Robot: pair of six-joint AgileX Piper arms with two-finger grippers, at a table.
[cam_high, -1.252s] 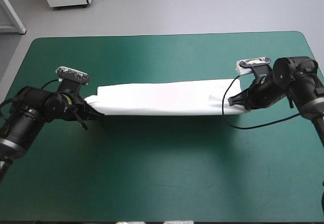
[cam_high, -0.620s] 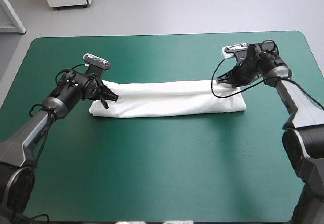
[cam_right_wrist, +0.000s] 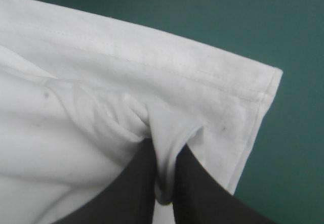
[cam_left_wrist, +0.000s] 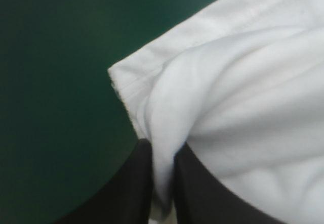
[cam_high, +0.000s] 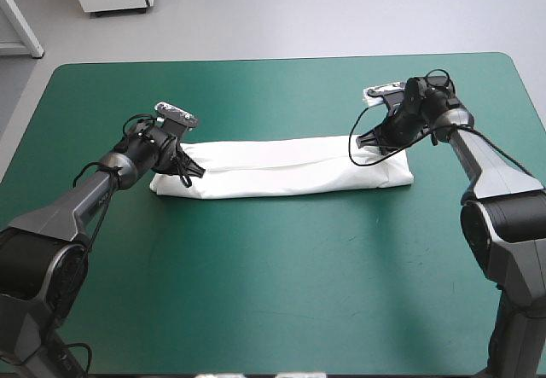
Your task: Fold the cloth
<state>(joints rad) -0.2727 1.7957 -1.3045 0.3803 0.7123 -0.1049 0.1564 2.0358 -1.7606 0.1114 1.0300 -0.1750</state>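
Both arms have reached farther from the table's (cam_high: 273,276) near edge since the earlier frames, carrying the ends of the T-shirt (cam_high: 290,166) toward the far edge. It now lies as a long, narrow folded band across the middle of the teal-green cover, parallel to the far edge. The left gripper (cam_high: 189,171) sits at the band's left end and the right gripper (cam_high: 357,142) at its right end. In each wrist view the black fingers (cam_left_wrist: 135,183) are pinched almost together with a pleat of white cloth caught between them, close to a stitched hem corner. The step in hand appears to be laying the carried layer over the one beneath. To do it well, both ends should come down together under even tension so the upper hem lies along the lower one. The fingers should part only once the cloth rests flat, then draw back outward without dragging the corners
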